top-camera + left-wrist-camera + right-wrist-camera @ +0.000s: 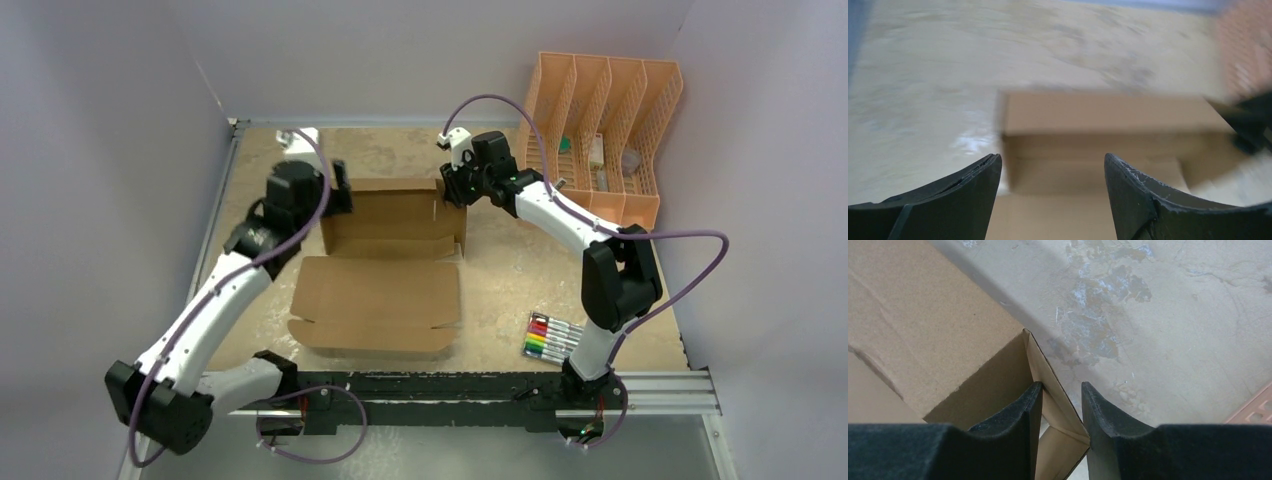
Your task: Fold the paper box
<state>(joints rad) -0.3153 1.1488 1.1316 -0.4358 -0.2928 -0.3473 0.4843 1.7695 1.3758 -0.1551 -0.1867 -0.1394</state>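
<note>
The paper box (395, 215) is brown cardboard in the middle of the table. Its far part stands up as a shallow tray, and its wide lid panel (380, 300) lies flat toward me. My left gripper (338, 195) hovers at the tray's left far corner. In the left wrist view it (1053, 160) is open, with the blurred box (1108, 112) just ahead. My right gripper (452, 188) is at the tray's right far corner. In the right wrist view it (1061, 387) is closed narrowly over the folded side-wall flap (1058, 405) of the box (923, 340).
A peach slotted organizer (600, 130) with small items stands at the back right, and its corner shows in the right wrist view (1255, 407). A pack of coloured markers (552, 337) lies at the front right. Grey walls enclose the table.
</note>
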